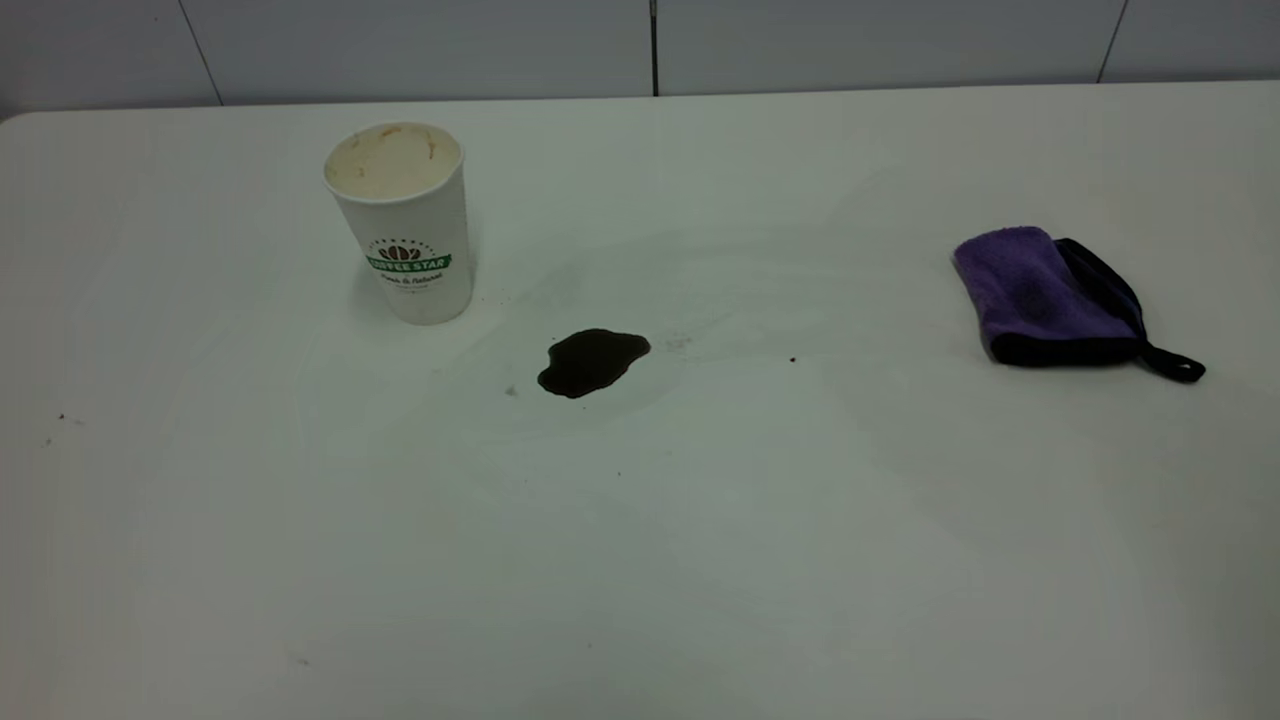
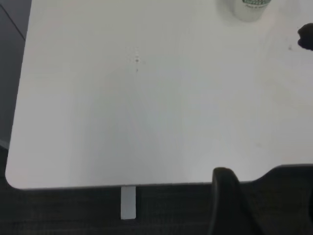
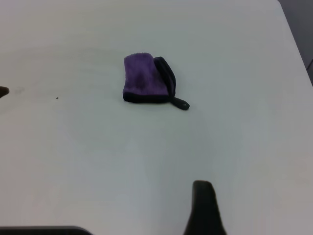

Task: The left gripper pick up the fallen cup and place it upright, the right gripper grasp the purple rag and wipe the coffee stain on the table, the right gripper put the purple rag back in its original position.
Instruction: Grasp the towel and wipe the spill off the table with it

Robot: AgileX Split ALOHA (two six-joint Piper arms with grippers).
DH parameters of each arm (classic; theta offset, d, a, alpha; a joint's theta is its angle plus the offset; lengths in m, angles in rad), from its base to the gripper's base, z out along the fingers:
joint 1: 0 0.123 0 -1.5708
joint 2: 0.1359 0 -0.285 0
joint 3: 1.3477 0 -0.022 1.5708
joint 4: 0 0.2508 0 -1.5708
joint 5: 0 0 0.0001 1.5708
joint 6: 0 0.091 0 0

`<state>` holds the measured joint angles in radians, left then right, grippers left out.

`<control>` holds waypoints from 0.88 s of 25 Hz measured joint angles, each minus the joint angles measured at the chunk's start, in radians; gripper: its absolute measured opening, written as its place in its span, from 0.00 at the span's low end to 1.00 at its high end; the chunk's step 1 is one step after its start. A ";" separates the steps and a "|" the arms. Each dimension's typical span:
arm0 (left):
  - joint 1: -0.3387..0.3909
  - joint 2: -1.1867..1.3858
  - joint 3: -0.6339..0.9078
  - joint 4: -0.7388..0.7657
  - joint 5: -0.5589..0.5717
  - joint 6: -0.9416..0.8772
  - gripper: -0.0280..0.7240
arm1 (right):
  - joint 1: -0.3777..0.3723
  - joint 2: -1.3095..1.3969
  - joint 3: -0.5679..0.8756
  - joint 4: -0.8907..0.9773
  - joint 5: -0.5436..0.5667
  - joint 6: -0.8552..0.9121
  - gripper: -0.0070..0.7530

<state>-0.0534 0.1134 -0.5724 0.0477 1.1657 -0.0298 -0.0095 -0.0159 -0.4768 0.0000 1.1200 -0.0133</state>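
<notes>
The fallen cup (image 1: 402, 222) stands upright; purple rag (image 1: 1045, 297) lies ungrasped, coffee stain (image 1: 592, 361) unwiped. You cannot tell your left gripper's state; your right one is open.

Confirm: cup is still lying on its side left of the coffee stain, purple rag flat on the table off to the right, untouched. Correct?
Not quite. The cup stands upright, open end up, as the exterior view shows. The rest holds: it sits left of the coffee stain, and the purple rag lies flat on the table off to the right with neither gripper touching it.
</notes>
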 joint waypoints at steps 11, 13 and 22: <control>0.059 -0.132 0.082 -0.004 -0.045 0.001 0.61 | 0.000 0.000 0.000 0.000 0.000 0.000 0.79; 0.059 -0.132 0.082 -0.004 -0.045 0.001 0.61 | 0.000 0.000 0.000 0.000 0.000 0.000 0.79; 0.059 -0.132 0.082 -0.004 -0.045 0.004 0.61 | 0.000 0.000 0.000 0.000 0.000 0.000 0.79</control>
<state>0.0057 -0.0188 -0.4900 0.0441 1.1206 -0.0263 -0.0095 -0.0159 -0.4768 0.0000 1.1200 -0.0133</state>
